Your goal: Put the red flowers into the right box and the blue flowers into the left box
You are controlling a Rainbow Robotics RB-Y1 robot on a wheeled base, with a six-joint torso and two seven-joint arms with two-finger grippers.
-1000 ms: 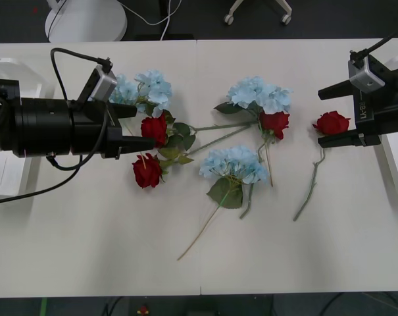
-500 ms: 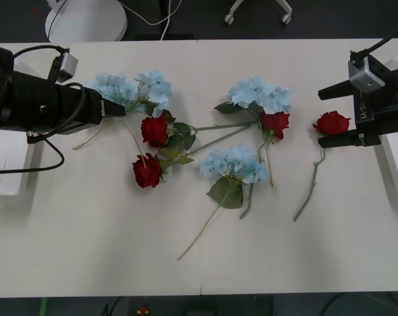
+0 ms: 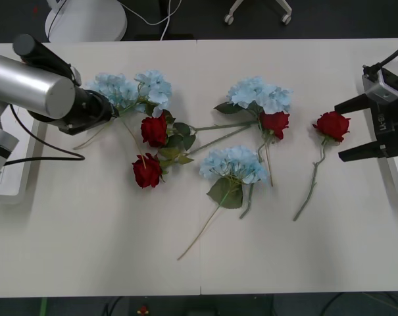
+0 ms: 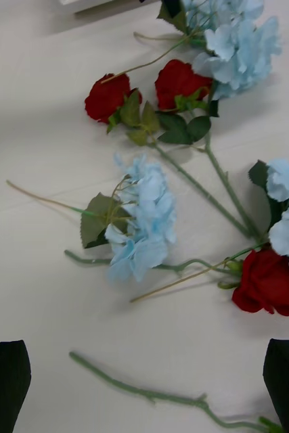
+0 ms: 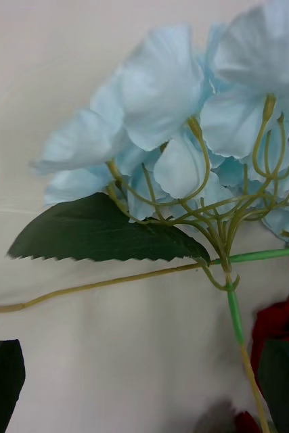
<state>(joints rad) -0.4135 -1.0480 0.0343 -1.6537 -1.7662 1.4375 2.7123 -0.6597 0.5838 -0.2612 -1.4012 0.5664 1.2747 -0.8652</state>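
The white table [image 3: 120, 250] carries the loose flowers in a band across its middle. The left arm reaches in from the table's left edge, its silver and black wrist angled toward the leftmost pale sky-blue artificial hydrangea clusters [image 3: 134, 89]. The left gripper [image 5: 141, 379] sits close over the green stems of those clusters; its black fingers [image 5: 2, 375] stand at the two lower corners of the left wrist view, spread apart, with nothing between them but bare table and a thin stem running past. A broad serrated green leaf [image 5: 97, 237] lies under the cluster's head.

Four deep-red artificial roses are on the table:
- two [image 3: 154, 130] [image 3: 147, 170] just beside the left clusters, their leaves tangled together;
- one [image 3: 274, 122] touching the lower edge of the upper-middle blue cluster [image 3: 259, 94];
- one [image 3: 331, 125] lying alone toward the right, its long stem trailing toward the table's near side.

A further blue cluster [image 3: 233, 164] lies near the table's centre.

The right gripper [image 3: 383, 129] hangs near the right edge, just beside the lone rose (not touching it). Its black fingers [image 4: 5, 379] are spread wide, and nothing is held.

The left white plastic tray [image 3: 11, 178] lies at the table's left edge, mostly hidden behind the left arm. The right white plastic tray [image 3: 397, 178] shows as a strip at the right edge.
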